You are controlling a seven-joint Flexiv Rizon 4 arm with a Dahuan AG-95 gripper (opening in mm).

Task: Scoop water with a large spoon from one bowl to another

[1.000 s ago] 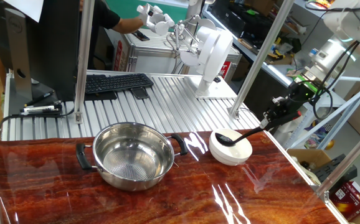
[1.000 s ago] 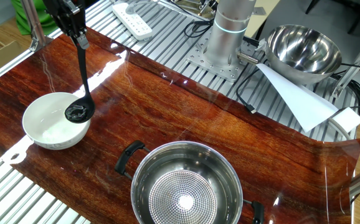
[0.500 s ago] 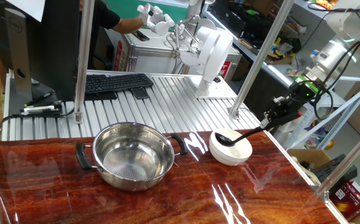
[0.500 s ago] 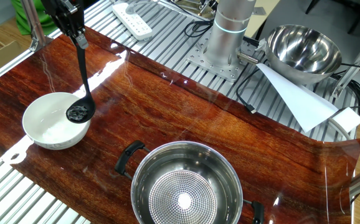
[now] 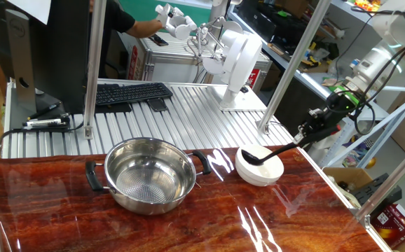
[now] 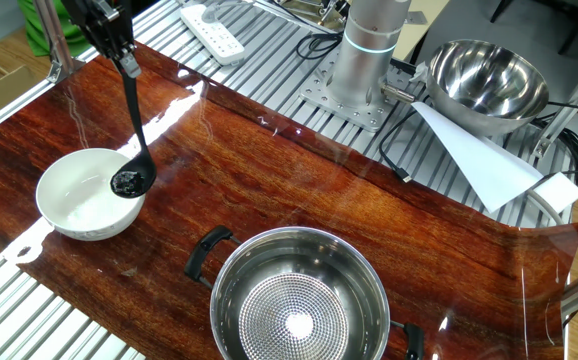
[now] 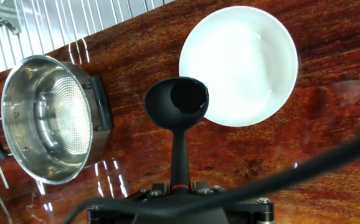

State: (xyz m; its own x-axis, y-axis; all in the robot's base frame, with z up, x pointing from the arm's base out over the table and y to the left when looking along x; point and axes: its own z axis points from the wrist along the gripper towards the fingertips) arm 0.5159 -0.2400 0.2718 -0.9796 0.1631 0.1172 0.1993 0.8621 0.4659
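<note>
My gripper [image 5: 307,131] is shut on the end of the black ladle's long handle [image 6: 132,105]. It also shows in the other fixed view [image 6: 121,52] and the hand view [image 7: 177,188]. The ladle's round cup [image 5: 250,157] hangs over the left rim of the white bowl [image 5: 267,171]. In the hand view the cup [image 7: 176,102] overlaps the bowl's [image 7: 245,62] left edge. The steel two-handled pot [image 5: 150,173] with a dotted bottom stands to the left on the wooden tabletop; it also shows in the other fixed view [image 6: 299,300] and the hand view [image 7: 43,118].
A keyboard [image 5: 129,93] and monitor stand lie on the ribbed metal surface behind the pot. The arm's base [image 6: 369,50], a second steel bowl [image 6: 487,75] and a white paper sheet [image 6: 479,160] sit at the far side. Metal posts [image 5: 94,63] frame the table.
The ladle's cup has shifted slightly toward the bowl's rim; the arm has barely moved. The pot and bowl have not moved.
</note>
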